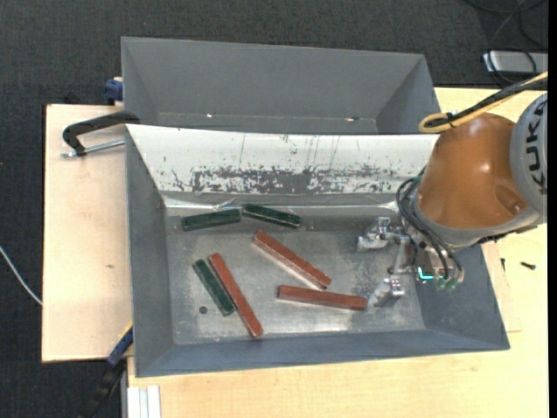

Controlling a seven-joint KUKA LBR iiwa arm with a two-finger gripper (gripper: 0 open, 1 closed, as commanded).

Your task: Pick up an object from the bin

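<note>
The grey bin [148,259] holds scattered bars. The claw [384,266] hangs spread wide and empty. A red-brown bar [320,298] lies just to its left, its long axis pointing toward the claw and its near end beside the lower finger.

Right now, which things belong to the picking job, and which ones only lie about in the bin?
Job: claw; red-brown bar whose end lies beside it.
Lying about: middle red-brown bar; left red-brown bar; three dark green bars.
</note>
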